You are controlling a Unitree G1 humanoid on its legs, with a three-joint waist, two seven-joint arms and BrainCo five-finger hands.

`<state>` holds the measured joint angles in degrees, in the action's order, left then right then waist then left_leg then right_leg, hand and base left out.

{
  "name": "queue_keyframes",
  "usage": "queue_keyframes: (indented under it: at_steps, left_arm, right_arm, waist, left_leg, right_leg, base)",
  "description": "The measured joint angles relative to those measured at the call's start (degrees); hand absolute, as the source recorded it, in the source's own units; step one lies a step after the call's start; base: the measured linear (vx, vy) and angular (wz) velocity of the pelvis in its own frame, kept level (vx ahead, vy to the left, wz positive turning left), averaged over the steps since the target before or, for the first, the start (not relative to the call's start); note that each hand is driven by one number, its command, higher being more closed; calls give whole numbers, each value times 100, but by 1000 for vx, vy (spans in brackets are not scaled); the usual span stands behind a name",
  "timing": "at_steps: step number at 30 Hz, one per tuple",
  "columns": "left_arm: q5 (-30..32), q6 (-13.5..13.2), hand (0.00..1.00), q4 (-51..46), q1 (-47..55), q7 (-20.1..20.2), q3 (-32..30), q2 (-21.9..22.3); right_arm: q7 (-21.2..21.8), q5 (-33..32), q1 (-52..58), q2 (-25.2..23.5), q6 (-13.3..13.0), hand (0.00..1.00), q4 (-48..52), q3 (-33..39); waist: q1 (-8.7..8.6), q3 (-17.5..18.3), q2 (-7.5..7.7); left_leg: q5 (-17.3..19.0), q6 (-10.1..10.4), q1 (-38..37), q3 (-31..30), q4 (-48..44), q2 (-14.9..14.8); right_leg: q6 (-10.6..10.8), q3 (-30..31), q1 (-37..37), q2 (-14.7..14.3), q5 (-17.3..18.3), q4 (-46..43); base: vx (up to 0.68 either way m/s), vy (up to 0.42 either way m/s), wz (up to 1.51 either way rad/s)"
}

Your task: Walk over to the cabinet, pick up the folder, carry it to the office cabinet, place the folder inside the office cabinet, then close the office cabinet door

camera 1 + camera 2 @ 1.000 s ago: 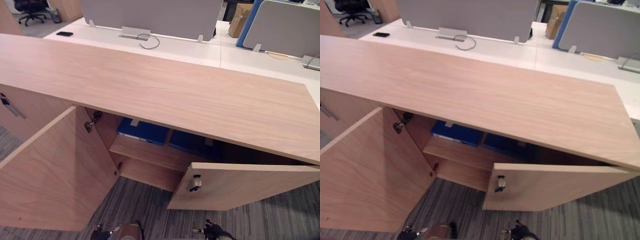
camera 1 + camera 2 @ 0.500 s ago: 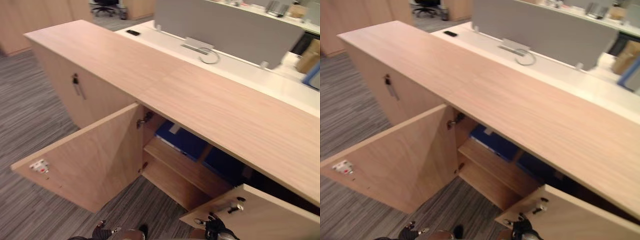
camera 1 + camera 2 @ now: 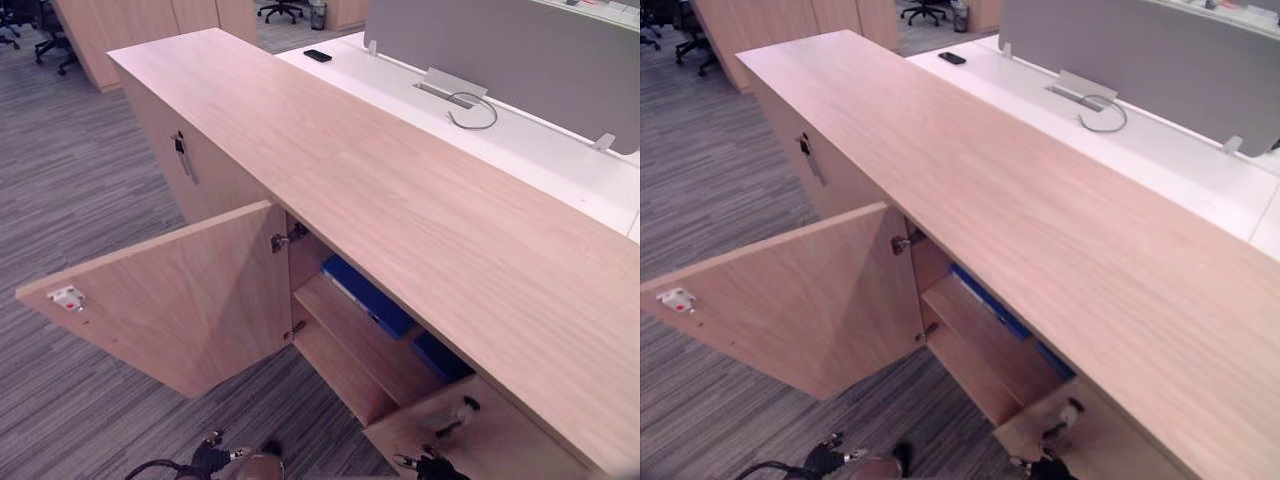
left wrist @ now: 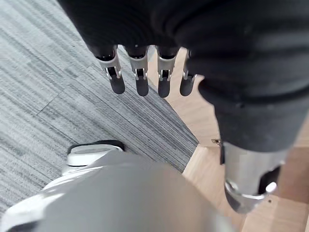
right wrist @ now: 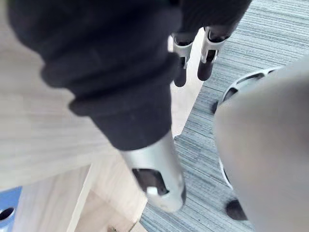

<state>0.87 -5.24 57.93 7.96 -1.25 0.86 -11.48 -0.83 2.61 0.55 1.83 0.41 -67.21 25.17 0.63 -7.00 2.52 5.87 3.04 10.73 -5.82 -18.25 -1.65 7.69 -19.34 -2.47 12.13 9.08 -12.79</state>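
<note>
The light wooden left cabinet door (image 3: 170,300) stands wide open, the left robot hand (image 4: 141,77) hanging released and empty. The flat blue folder (image 3: 365,295) lies on the inner wooden shelf (image 3: 350,345). The right robot hand (image 5: 208,48) hangs equally slack; best square up closer before reaching

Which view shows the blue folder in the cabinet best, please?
The left eye view: the folder lies broad on the shelf. The right eye view gives a thin strip, the right wrist view a blue corner.
</note>
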Motion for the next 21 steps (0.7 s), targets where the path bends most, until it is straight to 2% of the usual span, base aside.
queue_keyframes:
  at_steps: [2,3,4,6,7,10,13,19,21]
  left_arm:
    - [-248,25,0,109,51,112,-170,6]
    - [-422,53,0,118,148,210,-378,36]
    - [-520,75,0,119,243,295,-581,74]
    - [-599,138,0,131,349,359,-810,44]
    - [-599,144,0,185,379,407,-950,-7]
    - [-591,168,0,227,417,504,-1399,-48]
    - [-607,173,0,224,414,532,-1765,-116]
    - [-589,218,0,228,208,530,-2723,-550]
    - [-550,252,0,231,103,505,-2981,-741]
  right_arm:
    - [12,-144,115,-17,3,0,-3,225]
    - [41,-148,167,-20,9,0,-1,315]
    - [64,-146,236,-18,20,0,-7,481]
    - [74,-171,354,-67,27,0,-12,654]
    - [82,-172,390,-132,26,0,-21,734]
    - [213,-143,384,-163,26,0,-106,746]
    - [303,-144,384,-183,30,0,-114,876]
    - [335,-144,383,-179,45,0,-163,945]
    - [372,-141,386,-131,52,0,-221,942]
  waist:
    - [-16,20,20]
    - [-67,15,95]
    - [-126,29,71]
    - [-139,28,80]
    - [-130,36,156]
    - [-119,57,235]
    - [-128,58,233]
    - [-159,56,202]
    - [-159,56,148]
  left_leg:
    - [1,-54,-70,304,408,32]
    - [-85,-90,-176,573,778,25]
    - [-278,-35,-175,643,979,39]
    - [-721,-18,-265,533,1266,102]
    - [-876,-4,-381,458,1507,163]
    - [-1182,-83,-644,303,2058,271]
    - [-1269,-92,-920,301,2328,277]
    - [-1227,-68,-1051,422,2360,200]
    - [-1164,-13,-1126,478,2364,156]
  right_leg:
    - [7,-31,43,122,13,116]
    - [-12,-57,28,163,-14,342]
    - [-22,-101,-6,167,-23,479]
    - [-25,-197,-107,173,-62,559]
    - [-97,-259,-202,189,-120,656]
    - [-59,-379,-398,200,-265,844]
    - [-78,-339,-556,201,-282,872]
    - [-121,-243,-651,126,-312,968]
    - [-121,-237,-702,94,-312,988]
  base:
    - [-89,37,25]
    - [-36,13,54]
    - [-18,7,58]
    - [42,24,51]
    - [80,17,47]
    - [121,2,34]
    - [105,18,1]
    - [10,-23,-12]
    - [-44,-30,-15]
